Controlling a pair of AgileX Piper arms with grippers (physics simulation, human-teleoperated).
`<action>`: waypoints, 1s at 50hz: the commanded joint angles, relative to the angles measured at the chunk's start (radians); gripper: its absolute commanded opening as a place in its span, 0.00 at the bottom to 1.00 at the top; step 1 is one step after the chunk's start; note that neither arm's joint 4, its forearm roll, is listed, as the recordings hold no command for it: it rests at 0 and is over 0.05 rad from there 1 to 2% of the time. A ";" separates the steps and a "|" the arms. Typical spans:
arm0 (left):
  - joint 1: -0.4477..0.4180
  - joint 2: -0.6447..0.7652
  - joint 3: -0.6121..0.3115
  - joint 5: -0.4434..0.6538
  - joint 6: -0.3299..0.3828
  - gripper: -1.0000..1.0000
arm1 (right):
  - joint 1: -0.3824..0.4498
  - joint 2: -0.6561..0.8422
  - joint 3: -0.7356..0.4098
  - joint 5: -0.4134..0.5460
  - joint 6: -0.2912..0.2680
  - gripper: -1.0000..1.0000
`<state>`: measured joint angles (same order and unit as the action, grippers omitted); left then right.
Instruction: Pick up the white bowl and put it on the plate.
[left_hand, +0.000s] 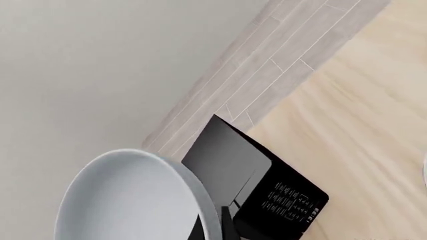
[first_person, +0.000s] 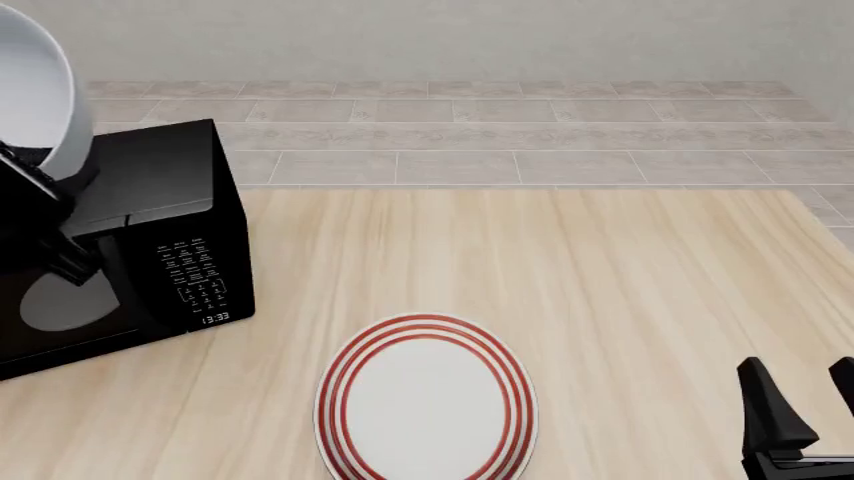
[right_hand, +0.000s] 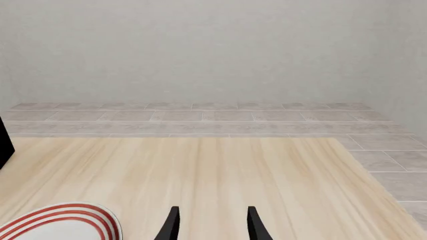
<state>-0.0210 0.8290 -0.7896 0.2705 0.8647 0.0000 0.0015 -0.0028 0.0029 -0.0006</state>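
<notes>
Looming beside the plate (first_person: 427, 400), a black microwave (first_person: 147, 240) underlies the lifted white bowl (first_person: 40, 90).

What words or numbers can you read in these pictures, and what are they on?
"13:33": the clock at the bottom of the microwave's button panel, front view.
The button labels on that panel: too small to read in either view.
White bowl, plate: no writing.

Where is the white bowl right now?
In the front view the white bowl is at the far left, tilted and lifted above the black microwave, on the left gripper, well away from the plate.
</notes>
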 joint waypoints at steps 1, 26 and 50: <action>-0.084 -0.029 0.008 0.027 -0.037 0.00 | 0.000 0.001 0.000 -0.001 0.001 1.00; -0.293 -0.143 -0.008 0.194 -0.072 0.00 | 0.000 0.001 0.000 -0.001 0.000 1.00; -0.441 -0.071 -0.073 0.238 -0.176 0.00 | 0.000 0.001 0.000 -0.001 0.000 1.00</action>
<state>-0.4103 0.7390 -0.8475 0.5121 0.7112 0.0000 0.0015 -0.0028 0.0030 -0.0006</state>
